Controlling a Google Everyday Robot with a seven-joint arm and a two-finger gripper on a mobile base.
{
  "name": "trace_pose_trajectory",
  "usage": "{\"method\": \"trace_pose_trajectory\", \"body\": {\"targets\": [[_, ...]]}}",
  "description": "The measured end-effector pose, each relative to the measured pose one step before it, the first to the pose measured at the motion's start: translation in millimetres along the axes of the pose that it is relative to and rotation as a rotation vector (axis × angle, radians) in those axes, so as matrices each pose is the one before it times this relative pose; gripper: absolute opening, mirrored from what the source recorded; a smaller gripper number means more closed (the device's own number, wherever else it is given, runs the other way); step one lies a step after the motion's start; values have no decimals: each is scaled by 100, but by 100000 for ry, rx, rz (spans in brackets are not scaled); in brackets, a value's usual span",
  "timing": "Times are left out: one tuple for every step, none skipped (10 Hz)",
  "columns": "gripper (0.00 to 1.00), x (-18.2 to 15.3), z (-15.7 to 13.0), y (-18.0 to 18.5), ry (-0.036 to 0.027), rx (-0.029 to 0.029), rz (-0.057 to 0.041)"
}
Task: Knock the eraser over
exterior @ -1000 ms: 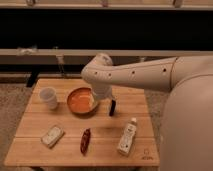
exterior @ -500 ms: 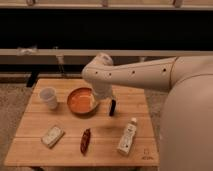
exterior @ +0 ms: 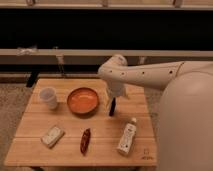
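Gripper (exterior: pixel 109 98) low over table; eraser (exterior: pixel 112 108) upright at its 6 o'clock, 3 o'clock of orange bowl (exterior: pixel 82 100). Grip state: open, empty.

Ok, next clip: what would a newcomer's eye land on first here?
The bulky white arm reaching in from the right over the wooden table, its gripper hanging just right of the orange bowl at mid-table. Just below the gripper stands the small black eraser, upright.
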Motion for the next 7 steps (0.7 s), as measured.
{"method": "trace_pose_trajectory", "body": {"targets": [[80,-341,1136,-312,760,-127,830],[80,-183,764,-126,586,-25,357],[80,-172,696,-466,633,401,701],[80,-169,498,-539,504,674,745],[80,-223,363,-489,357,1059,563],[80,-186,136,-659,-127,825,1546],[80,-93,50,-820,-324,826,1894]]}}
